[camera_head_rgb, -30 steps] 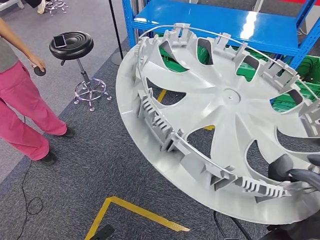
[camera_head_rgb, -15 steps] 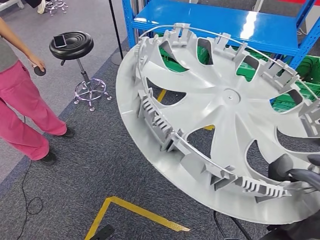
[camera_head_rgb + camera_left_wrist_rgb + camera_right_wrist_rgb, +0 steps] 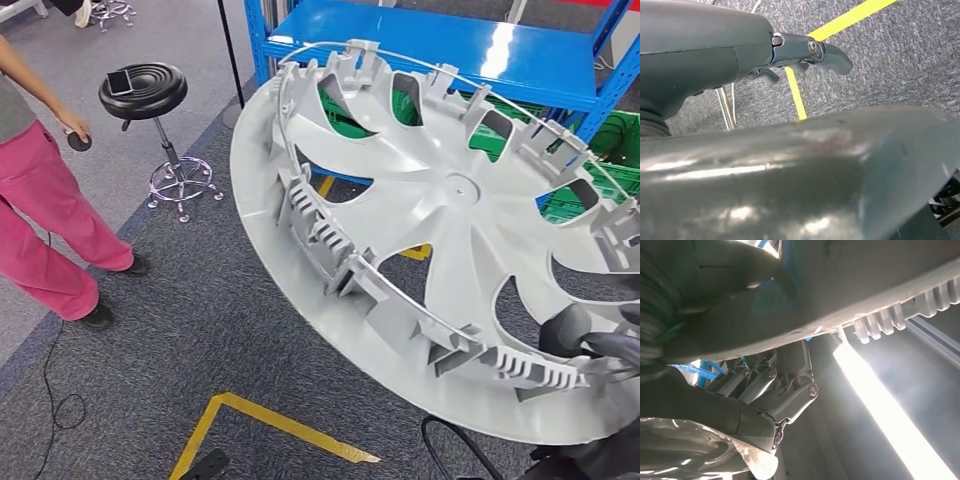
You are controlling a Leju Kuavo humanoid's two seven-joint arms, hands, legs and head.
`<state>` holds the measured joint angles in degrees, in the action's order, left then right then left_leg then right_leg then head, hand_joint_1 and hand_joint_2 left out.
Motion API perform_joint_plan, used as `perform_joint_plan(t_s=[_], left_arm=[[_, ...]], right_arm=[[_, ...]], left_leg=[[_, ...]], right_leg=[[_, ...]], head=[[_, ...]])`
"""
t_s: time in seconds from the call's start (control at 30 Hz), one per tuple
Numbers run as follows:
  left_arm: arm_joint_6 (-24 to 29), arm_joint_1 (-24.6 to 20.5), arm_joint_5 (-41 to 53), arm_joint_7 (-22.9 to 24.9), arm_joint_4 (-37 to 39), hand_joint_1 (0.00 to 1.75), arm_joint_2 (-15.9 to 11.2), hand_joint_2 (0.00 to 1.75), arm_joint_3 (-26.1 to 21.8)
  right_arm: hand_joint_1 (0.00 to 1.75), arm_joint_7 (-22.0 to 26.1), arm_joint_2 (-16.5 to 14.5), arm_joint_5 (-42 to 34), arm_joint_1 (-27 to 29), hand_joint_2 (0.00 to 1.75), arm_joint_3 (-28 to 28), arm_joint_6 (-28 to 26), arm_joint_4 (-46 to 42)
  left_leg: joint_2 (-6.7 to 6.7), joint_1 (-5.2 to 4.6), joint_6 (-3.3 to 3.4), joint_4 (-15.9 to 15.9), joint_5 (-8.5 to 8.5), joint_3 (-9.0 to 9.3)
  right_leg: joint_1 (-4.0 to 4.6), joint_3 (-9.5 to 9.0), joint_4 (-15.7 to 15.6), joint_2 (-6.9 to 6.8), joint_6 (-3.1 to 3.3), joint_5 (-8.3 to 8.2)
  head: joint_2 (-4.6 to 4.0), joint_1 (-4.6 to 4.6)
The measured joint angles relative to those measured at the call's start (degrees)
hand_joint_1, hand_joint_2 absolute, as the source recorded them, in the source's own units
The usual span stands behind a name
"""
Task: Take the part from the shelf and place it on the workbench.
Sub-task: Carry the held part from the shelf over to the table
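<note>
Grey plastic wheel cover [image 3: 453,230], one, inner side up, tilted, carried over carpet before blue shelf [image 3: 453,45]; judged light, stiff, clips fragile, best held at rim. Right hand [image 3: 585,340] grasping near edge. Left hand [image 3: 806,52] hanging, nothing held, fingers extended. Stools [image 3: 143,92], two; person [image 3: 45,200], one

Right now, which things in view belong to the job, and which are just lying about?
Job:
- grey wheel cover, held tilted by the right hand
- blue shelf behind it

Lying about:
- black stool with a small device on its seat
- green crates under the shelf
- person in pink trousers
- yellow floor tape
- left hand, holding nothing
</note>
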<state>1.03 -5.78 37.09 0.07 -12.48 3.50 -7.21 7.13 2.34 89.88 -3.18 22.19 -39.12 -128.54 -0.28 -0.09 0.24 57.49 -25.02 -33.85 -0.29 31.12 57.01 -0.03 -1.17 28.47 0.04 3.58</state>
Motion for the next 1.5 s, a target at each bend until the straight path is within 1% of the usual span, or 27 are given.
perform_joint_plan(t_s=[0.27,0.43,0.47,0.5,0.57,0.6,0.63,0.67,0.7,0.73,0.77,0.8,0.83,0.9,0.97,1.0,1.03,1.1,1.13,1.17,1.2,1.27,1.3,1.33,1.37,1.43,1.5], left_arm=[[0.00,-0.17,0.00,0.01,0.00,0.00,-0.01,0.00,0.00],[0.00,-0.25,-0.01,0.02,0.00,0.00,0.04,0.00,0.00],[0.01,-0.31,-0.01,0.02,0.00,0.00,0.08,0.00,0.00],[0.02,-0.38,-0.01,0.03,0.00,0.00,0.12,0.00,0.00],[0.02,-0.47,-0.01,0.04,0.00,0.00,0.17,0.00,0.00],[0.02,-0.48,0.00,0.04,0.00,0.00,0.19,0.00,0.00],[0.02,-0.48,-0.01,0.05,0.00,0.00,0.20,0.00,0.00],[0.02,-0.48,-0.01,0.05,0.00,0.00,0.22,0.00,0.00],[0.02,-0.48,-0.01,0.05,0.00,0.00,0.24,0.00,0.00],[0.02,-0.48,-0.01,0.05,0.00,0.00,0.25,0.00,0.00],[0.03,-0.47,-0.01,0.05,0.00,0.00,0.20,0.00,0.00],[0.04,-0.46,-0.01,0.04,0.00,0.00,0.16,0.00,0.00],[0.05,-0.44,-0.02,0.04,0.00,0.00,0.11,0.00,0.00],[0.07,-0.42,0.00,0.03,0.00,0.00,0.09,0.00,0.00],[0.07,-0.43,0.00,0.00,0.00,0.00,0.09,0.00,0.00],[0.07,-0.42,0.00,-0.02,0.00,0.00,0.08,0.00,0.00],[0.07,-0.38,0.00,-0.04,0.00,0.00,0.08,0.00,0.00],[0.07,-0.20,0.00,-0.07,0.00,0.00,0.12,0.00,0.00],[0.08,-0.10,0.00,-0.08,0.00,0.00,0.14,0.00,0.00],[0.09,-0.02,0.00,-0.10,0.00,0.00,0.15,0.00,0.00],[0.11,0.03,0.00,-0.10,0.00,0.00,0.14,0.00,0.00],[0.13,0.05,0.00,-0.11,0.00,0.00,0.04,0.00,0.00],[0.13,0.06,0.00,-0.12,0.00,0.00,-0.01,0.00,0.01],[0.13,0.04,-0.01,-0.12,0.00,0.00,-0.05,0.00,0.01],[0.13,0.01,-0.01,-0.12,0.00,0.00,-0.06,0.00,0.01],[0.13,-0.08,-0.01,-0.12,0.00,0.00,0.00,0.00,0.01],[0.14,-0.14,0.00,-0.14,0.00,0.00,0.03,0.00,0.01]], right_arm=[[1.75,-0.16,0.00,-0.03,-0.36,1.75,0.30,0.00,0.21],[1.75,-0.22,0.01,0.01,-0.67,1.75,0.31,0.00,0.22],[1.75,-0.22,0.01,0.01,-0.74,1.75,0.30,0.00,0.22],[1.75,-0.22,0.02,0.01,-0.80,1.75,0.29,0.00,0.22],[1.75,-0.21,0.03,0.01,-0.91,1.75,0.29,0.00,0.26],[1.75,-0.20,0.03,0.01,-0.92,1.75,0.29,0.00,0.30],[1.75,-0.20,0.04,-0.01,-0.92,1.75,0.31,0.00,0.33],[1.75,-0.20,0.04,-0.02,-0.92,1.75,0.32,0.00,0.37],[1.75,-0.20,0.04,-0.02,-0.93,1.75,0.32,0.00,0.39],[1.75,-0.20,0.04,-0.03,-0.95,1.75,0.32,0.00,0.39],[1.75,-0.20,0.04,-0.03,-1.01,1.75,0.32,0.00,0.40],[1.75,-0.19,0.04,-0.02,-1.08,1.75,0.33,0.00,0.40],[1.75,-0.18,0.04,-0.02,-1.13,1.75,0.33,0.00,0.41],[1.75,-0.16,0.04,-0.01,-1.18,1.75,0.34,0.00,0.41],[1.75,-0.18,0.04,0.01,-1.21,1.75,0.37,0.00,0.42],[1.75,-0.18,0.04,0.01,-1.24,1.75,0.39,0.00,0.42],[1.75,-0.18,0.04,0.02,-1.26,1.75,0.41,0.00,0.43],[1.75,-0.20,0.04,0.02,-1.28,1.75,0.43,0.00,0.45],[1.75,-0.23,0.04,0.02,-1.27,1.75,0.45,0.00,0.47],[1.75,-0.26,0.04,0.02,-1.25,1.75,0.47,0.00,0.49],[1.75,-0.28,0.04,0.02,-1.25,1.75,0.50,0.00,0.51],[1.75,-0.31,0.04,0.02,-1.26,1.75,0.53,0.00,0.52],[1.75,-0.31,0.04,0.02,-1.29,1.75,0.54,0.00,0.52],[1.75,-0.32,0.04,0.02,-1.32,1.75,0.54,0.00,0.52],[1.75,-0.33,0.04,0.02,-1.32,1.75,0.55,0.00,0.52],[1.75,-0.39,0.04,0.02,-1.28,1.75,0.56,0.00,0.52],[1.75,-0.43,0.04,0.01,-1.34,1.75,0.56,0.00,0.53]], left_leg=[[0.00,-0.14,0.30,0.52,-0.16,-0.36],[0.15,-0.07,1.15,0.13,0.19,-0.45],[0.30,0.08,1.39,-0.34,0.46,-0.33],[0.48,0.24,1.62,-0.77,0.73,-0.25],[0.88,0.32,1.84,-1.01,0.94,-0.37],[1.13,0.32,1.86,-0.98,0.97,-0.49],[1.38,0.33,1.83,-0.95,1.00,-0.58],[1.65,0.37,1.76,-0.88,1.01,-0.67],[1.90,0.45,1.60,-0.77,1.00,-0.73],[2.11,0.52,1.35,-0.58,0.94,-0.77],[2.31,0.49,0.97,-0.31,0.84,-0.84],[2.50,0.43,0.53,0.02,0.72,-0.91],[2.72,0.34,0.12,0.31,0.65,-1.00],[3.36,0.36,-0.57,0.55,0.76,-1.11],[3.10,0.63,-1.15,1.45,-0.14,-1.45],[2.53,0.72,-1.34,3.16,-1.52,-2.07],[1.79,0.77,-1.47,6.09,-3.49,-3.16],[1.04,0.74,-1.42,13.60,-7.25,-6.01],[0.93,0.73,-1.30,16.16,-8.08,-6.93],[0.86,0.69,-1.10,16.78,-7.83,-6.99],[0.68,0.63,-0.82,15.16,-6.56,-6.02],[-0.78,0.52,-0.16,8.01,-3.10,-2.31],[-1.66,0.49,0.07,4.64,-2.04,-0.66],[-2.34,0.46,0.18,2.48,-1.66,0.34],[-2.63,0.41,0.22,1.60,-1.86,0.67],[-1.96,0.41,0.43,0.90,-1.77,0.70],[-1.06,0.56,0.96,0.24,-1.39,0.83]], right_leg=[[-0.15,0.11,0.00,-0.01,-0.30,-0.11],[-0.27,0.37,-0.03,0.09,-1.09,-0.08],[-0.28,0.84,0.81,0.12,-1.28,0.69],[-0.30,1.75,2.73,0.14,-1.43,2.09],[-0.50,4.70,9.28,0.10,-1.74,5.82],[-0.63,6.05,12.36,0.10,-1.94,7.08],[-0.78,6.77,14.06,0.07,-2.16,7.43],[-0.94,6.58,13.82,0.00,-2.37,6.76],[-1.15,5.34,11.55,-0.21,-2.57,5.22],[-1.36,3.43,8.01,-0.81,-2.77,3.38],[-1.32,1.63,4.51,-1.70,-2.94,2.16],[-1.27,0.29,1.95,-2.33,-2.72,1.40],[-1.14,-0.37,0.69,-2.76,-2.38,1.23],[-0.88,-0.28,0.65,-2.14,-1.16,1.15],[-0.85,-0.05,0.66,-1.41,-0.21,0.69],[-0.88,0.02,0.60,-1.07,0.20,0.45],[-0.86,0.10,0.58,-0.73,0.48,0.30],[-0.60,0.34,0.61,0.10,0.82,0.12],[-0.44,0.44,0.63,0.60,0.92,0.06],[-0.29,0.51,0.63,1.13,0.98,0.01],[-0.19,0.52,0.64,1.67,1.01,-0.01],[-0.08,0.51,0.66,2.66,0.98,-0.04],[-0.05,0.63,0.74,3.16,0.87,-0.07],[-0.06,0.87,0.82,3.56,0.66,-0.16],[-0.12,1.15,0.83,3.94,0.38,-0.29],[-0.29,1.71,0.77,4.39,-0.28,-0.45],[-0.27,2.80,2.38,3.14,-0.79,0.87]], head=[[0.00,0.01],[0.00,-0.02],[0.00,-0.10],[0.00,-0.20],[0.00,-0.34],[0.00,-0.34],[0.00,-0.32],[0.00,-0.32],[0.00,-0.32],[0.00,-0.32],[0.00,-0.36],[0.00,-0.34],[0.00,-0.36],[0.00,-0.33],[0.00,-0.32],[0.00,-0.27],[0.00,-0.22],[0.00,-0.16],[0.00,-0.16],[0.00,-0.17],[0.00,-0.17],[0.00,-0.19],[0.00,-0.20],[0.00,-0.20],[0.00,-0.21],[0.00,-0.21],[0.00,-0.37]])
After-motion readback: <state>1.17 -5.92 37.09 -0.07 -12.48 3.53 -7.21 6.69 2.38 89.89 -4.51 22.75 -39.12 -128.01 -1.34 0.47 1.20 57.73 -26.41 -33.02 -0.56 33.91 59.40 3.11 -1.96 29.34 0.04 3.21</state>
